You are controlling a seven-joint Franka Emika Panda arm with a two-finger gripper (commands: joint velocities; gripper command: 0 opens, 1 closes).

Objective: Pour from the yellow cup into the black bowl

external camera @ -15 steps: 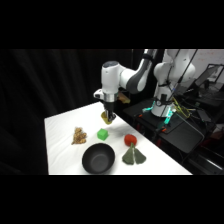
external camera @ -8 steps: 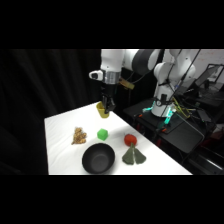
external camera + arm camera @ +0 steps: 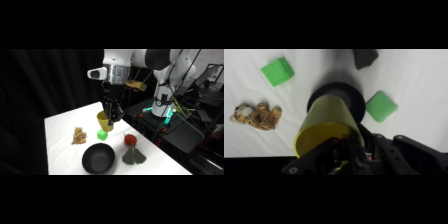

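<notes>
The gripper point(image 3: 111, 116) is clamped on the cup point(image 3: 104, 121), holding it high above the bench. The bowl point(image 3: 98, 158) sits nearer the front edge, with a bare white strip along the bench's left side. The side view also shows a red ball point(image 3: 130, 139) touching a dark green fan shape point(image 3: 132, 157), with the brown clump point(image 3: 78, 135) left of the cube. In the wrist view, the cup point(image 3: 326, 123) is tipped, its mouth toward the camera and its base toward the bowl point(image 3: 338, 92) directly behind it. That view shows two green cubes point(image 3: 278, 71) point(image 3: 381, 106), one on each side of the bowl.
</notes>
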